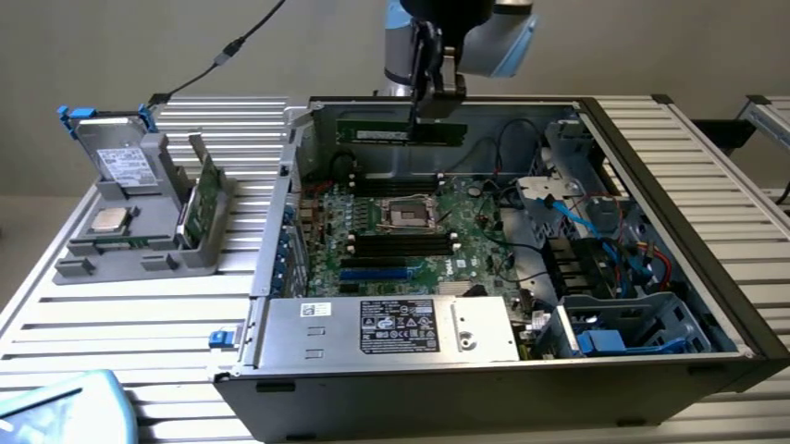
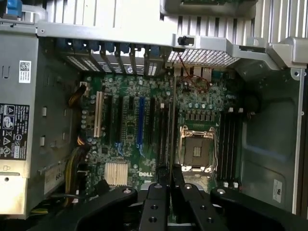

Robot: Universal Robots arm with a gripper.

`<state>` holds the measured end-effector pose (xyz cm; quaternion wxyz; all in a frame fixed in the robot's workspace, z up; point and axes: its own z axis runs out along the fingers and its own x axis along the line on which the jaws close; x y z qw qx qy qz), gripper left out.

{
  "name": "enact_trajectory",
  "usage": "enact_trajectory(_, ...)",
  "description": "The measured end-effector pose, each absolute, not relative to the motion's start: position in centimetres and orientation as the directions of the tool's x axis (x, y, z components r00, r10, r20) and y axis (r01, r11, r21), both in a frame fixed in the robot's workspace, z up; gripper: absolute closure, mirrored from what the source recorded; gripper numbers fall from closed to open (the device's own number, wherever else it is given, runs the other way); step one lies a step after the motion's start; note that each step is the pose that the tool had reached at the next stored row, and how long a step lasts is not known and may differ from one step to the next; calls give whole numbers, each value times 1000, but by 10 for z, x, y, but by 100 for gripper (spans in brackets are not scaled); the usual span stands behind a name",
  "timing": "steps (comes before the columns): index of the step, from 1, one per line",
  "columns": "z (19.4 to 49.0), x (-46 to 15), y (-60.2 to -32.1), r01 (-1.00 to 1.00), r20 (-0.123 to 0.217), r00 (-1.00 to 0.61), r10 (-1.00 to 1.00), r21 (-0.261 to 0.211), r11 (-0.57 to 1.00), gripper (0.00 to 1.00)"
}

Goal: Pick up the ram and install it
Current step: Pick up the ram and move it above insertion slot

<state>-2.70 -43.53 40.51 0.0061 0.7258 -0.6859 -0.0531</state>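
Observation:
My gripper (image 1: 435, 104) hangs above the back of the open computer case, shut on the ram (image 1: 404, 133). The ram is a long thin green stick with a white label, held level in the air over the motherboard (image 1: 426, 264). In the wrist view the ram (image 2: 172, 130) appears edge-on as a thin line running out from between the two black fingers (image 2: 155, 202) of the gripper (image 2: 170, 185). It lies over the long black slots (image 2: 161, 130) beside the CPU socket (image 2: 196, 151). More black slots (image 2: 229, 144) sit on the socket's other side.
The case walls (image 1: 667, 176) ring the motherboard. A silver power supply (image 1: 395, 328) fills the near end, and cables and drive bays (image 1: 617, 277) crowd the exterior view's right. A grey fixture (image 1: 136, 231) on the exterior view's left holds a drive, a chip and a broader green card (image 1: 202, 199).

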Motion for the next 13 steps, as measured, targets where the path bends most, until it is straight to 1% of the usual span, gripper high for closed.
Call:
enact_trajectory(6, 400, -3, -434, -995, -68, 54, -996, 78, -59, 86)
enact_trajectory(13, 387, -3, -430, -995, -68, 54, -996, 78, -60, 86)
